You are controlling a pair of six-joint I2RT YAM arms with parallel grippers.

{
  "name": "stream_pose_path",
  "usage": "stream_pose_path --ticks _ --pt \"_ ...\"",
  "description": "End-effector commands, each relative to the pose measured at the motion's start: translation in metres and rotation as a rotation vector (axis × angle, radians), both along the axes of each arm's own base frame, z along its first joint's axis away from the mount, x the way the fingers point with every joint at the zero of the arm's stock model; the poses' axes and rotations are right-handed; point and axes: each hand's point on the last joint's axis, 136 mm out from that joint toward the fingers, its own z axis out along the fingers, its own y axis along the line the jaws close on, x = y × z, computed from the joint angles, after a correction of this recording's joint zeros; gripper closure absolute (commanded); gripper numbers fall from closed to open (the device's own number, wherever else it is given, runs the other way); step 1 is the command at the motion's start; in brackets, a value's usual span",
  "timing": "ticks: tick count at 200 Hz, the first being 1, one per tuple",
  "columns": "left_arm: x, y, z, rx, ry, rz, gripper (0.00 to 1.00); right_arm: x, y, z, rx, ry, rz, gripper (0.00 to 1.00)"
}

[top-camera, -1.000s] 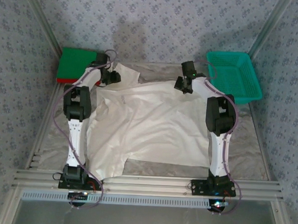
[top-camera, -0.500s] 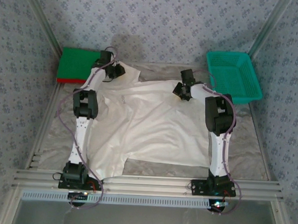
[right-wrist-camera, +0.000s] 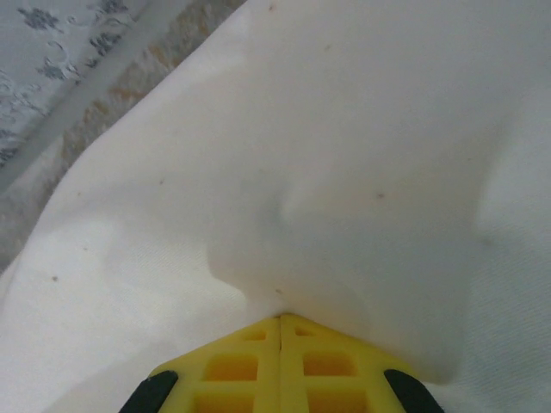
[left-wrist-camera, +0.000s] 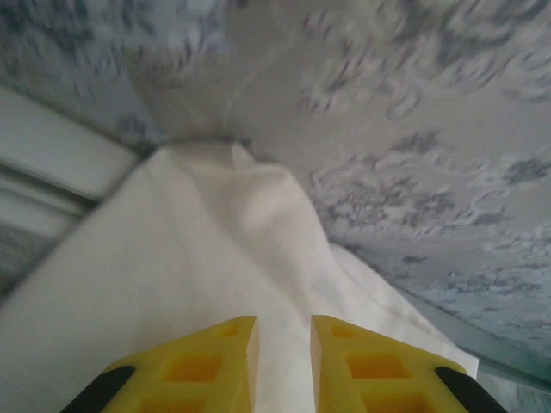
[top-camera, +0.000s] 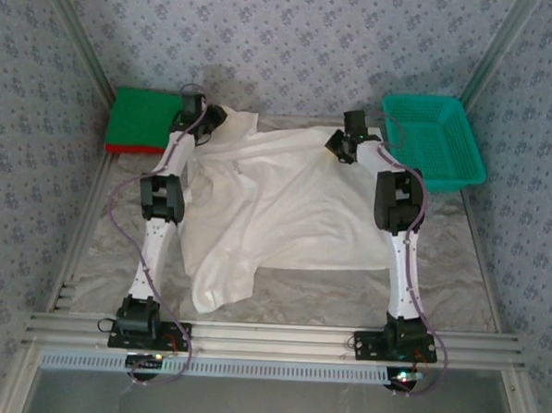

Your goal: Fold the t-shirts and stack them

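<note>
We see the off-white t-shirt as one big, plain, wrinkled sheet with deep creases fanning out from the two points by the pincers. It lies on the table between the two pincers and trails from them toward the arm bases.

The left pincer has its yellow fingers nearly together, with the shirt lying beyond the narrow gap. From there the cloth runs forward as a raised ridge. The right pincer is fully closed, its fingers meeting on a bunched pucker of the same shirt.

The shirt's far edge runs left to right from one pincer to the other. One narrow flap points away from the left pincer, toward the near left. The cloth is about as wide as it is deep, so we cannot name a long axis or tell collar from hem.

Just left of the left pincer sits the green t-shirt, folded square on top of the red t-shirt. A teal mesh basket stands just right of the right pincer.
</note>
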Motion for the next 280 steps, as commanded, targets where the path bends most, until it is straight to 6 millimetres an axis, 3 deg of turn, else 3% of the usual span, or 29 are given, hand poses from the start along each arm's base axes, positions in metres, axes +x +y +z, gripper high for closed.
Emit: stream_pose_path --ticks 1,18,40,56,77,101,117,131,150,171,191,225,244,259,280 --pt "0.014 0.013 0.094 0.028 -0.227 0.019 0.71 0.003 0.006 0.004 0.036 0.021 0.008 1.00" --pt "0.005 0.014 0.149 0.050 -0.301 -0.019 0.57 0.006 0.012 0.027 0.061 -0.012 0.028 1.00" --pt "-0.020 0.016 0.218 0.137 -0.349 -0.055 0.52 0.004 0.024 0.067 0.087 -0.055 0.075 1.00" --pt "-0.045 0.019 0.255 0.187 -0.337 -0.063 0.52 -0.004 0.035 0.100 0.092 -0.089 0.122 0.89" --pt "-0.077 0.021 0.283 0.242 -0.291 -0.078 0.50 -0.022 0.047 0.138 0.060 -0.132 0.185 0.77" --pt "-0.125 0.028 0.287 0.268 -0.291 -0.049 0.45 -0.048 0.053 0.161 0.035 -0.148 0.218 0.72" --pt "-0.180 0.055 0.263 0.257 -0.285 0.053 0.43 -0.071 0.054 0.158 -0.002 -0.141 0.266 0.71" --pt "-0.231 0.073 0.222 0.332 -0.154 0.115 0.40 -0.093 0.055 0.152 -0.038 -0.131 0.302 0.71" --pt "-0.274 0.061 0.158 0.413 0.039 -0.004 0.32 -0.125 0.043 0.129 -0.142 -0.082 0.314 0.66" --pt "-0.307 0.051 0.098 0.531 0.258 -0.146 0.25 -0.151 0.027 0.093 -0.170 0.023 0.324 0.65" --pt "-0.322 0.049 0.063 0.613 0.341 -0.194 0.23 -0.163 0.018 0.073 -0.154 0.069 0.317 0.66" --pt "-0.334 0.044 0.022 0.639 0.449 -0.247 0.24 -0.173 0.010 0.054 -0.176 0.097 0.300 0.67" --pt "-0.340 0.052 -0.001 0.675 0.513 -0.247 0.25 -0.175 0.004 0.036 -0.167 0.135 0.285 0.68" --pt "-0.337 0.059 -0.011 0.699 0.546 -0.232 0.30 -0.176 0.003 0.025 -0.149 0.154 0.281 0.69" --pt "-0.328 0.066 -0.010 0.707 0.538 -0.184 0.42 -0.177 0.003 0.014 -0.125 0.172 0.281 0.71"
